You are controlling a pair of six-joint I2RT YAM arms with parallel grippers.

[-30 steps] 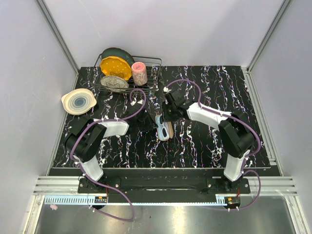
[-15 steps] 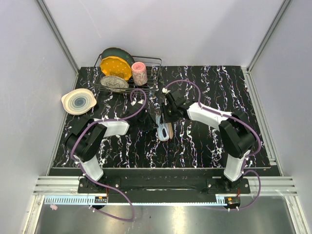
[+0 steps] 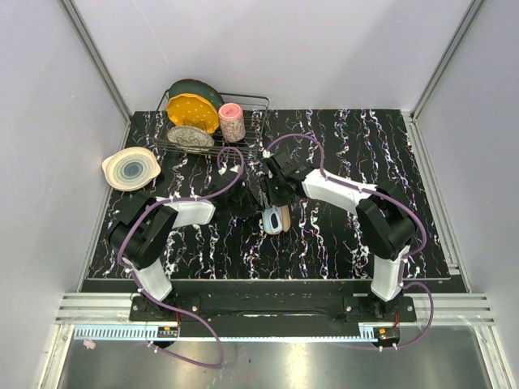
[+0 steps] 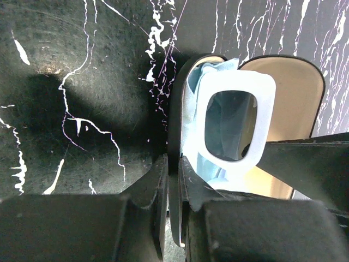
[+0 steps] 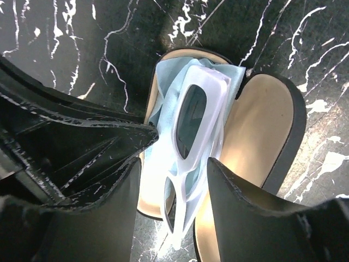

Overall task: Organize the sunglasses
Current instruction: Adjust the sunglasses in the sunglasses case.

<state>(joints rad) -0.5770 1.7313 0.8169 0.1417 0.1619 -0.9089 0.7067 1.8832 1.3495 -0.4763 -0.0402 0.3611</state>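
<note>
Top view: the black case [image 3: 280, 220] lies open in the middle, between the 2 arms.

Left wrist view: the left gripper [image 4: 173, 164] is almost closed and pinches the case wall. The sunglasses [image 4: 263, 103] lie inside on the blue cloth [image 4: 192, 103].

Right wrist view: the right gripper [image 5: 185, 147] is partly open around the sunglasses and holds nothing.
</note>
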